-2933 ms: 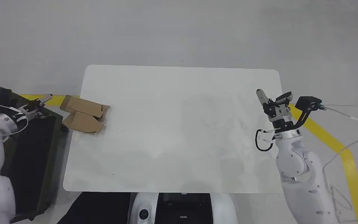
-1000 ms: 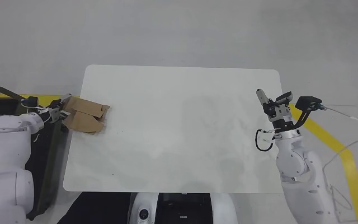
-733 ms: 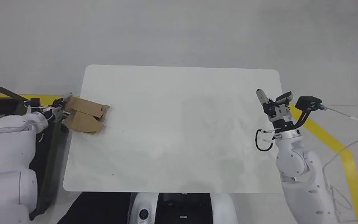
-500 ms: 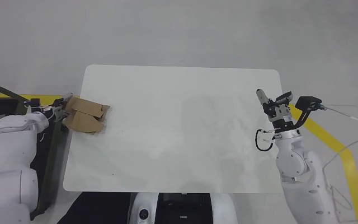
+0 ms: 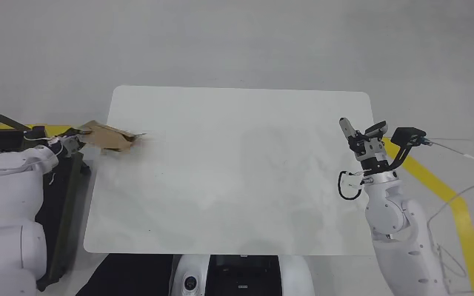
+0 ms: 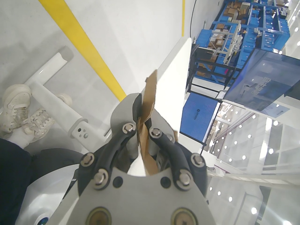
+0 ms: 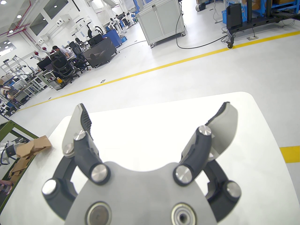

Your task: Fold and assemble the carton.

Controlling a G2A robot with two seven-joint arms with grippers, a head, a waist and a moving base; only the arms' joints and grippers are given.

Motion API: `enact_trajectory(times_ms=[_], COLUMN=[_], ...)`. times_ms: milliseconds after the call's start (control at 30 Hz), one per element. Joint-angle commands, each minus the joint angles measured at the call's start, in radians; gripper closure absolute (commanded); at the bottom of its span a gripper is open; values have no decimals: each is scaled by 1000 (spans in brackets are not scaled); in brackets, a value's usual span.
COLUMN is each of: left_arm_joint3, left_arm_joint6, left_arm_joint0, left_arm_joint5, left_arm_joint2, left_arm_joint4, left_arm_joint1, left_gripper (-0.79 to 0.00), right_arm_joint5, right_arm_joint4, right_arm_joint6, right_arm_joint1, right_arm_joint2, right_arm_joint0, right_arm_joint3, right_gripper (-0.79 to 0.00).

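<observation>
Cardboard carton [image 5: 112, 137], still flat and unfolded, at the left edge of the white table [image 5: 237, 170], toward the far corner. Pinched at its outer end by the left gripper [image 5: 72, 142], which sits just off the table edge. From the left wrist view, seen edge-on: brown sheet [image 6: 150, 94] clamped between both fingers of the left gripper [image 6: 145, 114], pads pressed onto it, free end sticking out over the table [image 6: 173, 71]. Looks tilted rather than lying flat; cannot tell whether it touches the surface. Right gripper [image 5: 363, 126] at the opposite, right edge, well apart from the carton, fingers spread wide with nothing between them [image 7: 153, 111]. From there, carton [image 7: 35, 147] visible across the table [image 7: 150, 122]. More cardboard pieces [image 7: 18, 165] just beside it, in the green bin [image 7: 9, 127].
</observation>
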Motion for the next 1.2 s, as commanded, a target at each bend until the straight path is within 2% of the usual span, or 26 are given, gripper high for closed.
enact_trajectory(times_ms=[0, 233, 500, 733, 933, 1167], left_arm_joint3=[-9, -78, -231, -407, -569, -744], left_arm_joint6=[-22, -77, -95, -71, -70, -27], left_arm_joint0=[-1, -9, -14, 11, 26, 36], left_arm_joint5=[-10, -49, -58, -4, 100, 172], left_arm_joint2=[-9, -29, -4, 49, 122, 214], left_arm_joint4=[-11, -40, -56, -65, -58, -42], left_arm_joint1=[7, 20, 4, -19, -42, -68], left_gripper=[0, 0, 0, 0, 0, 0], right_arm_joint5=[0, 0, 0, 0, 0, 0], right_arm_joint4=[0, 0, 0, 0, 0, 0], right_arm_joint6=[0, 0, 0, 0, 0, 0], right_arm_joint1=[0, 0, 0, 0, 0, 0], right_arm_joint2=[0, 0, 0, 0, 0, 0], right_arm_joint0=[0, 0, 0, 0, 0, 0], right_arm_joint3=[0, 0, 0, 0, 0, 0], right_gripper=[-785, -785, -785, -785, -785, -785])
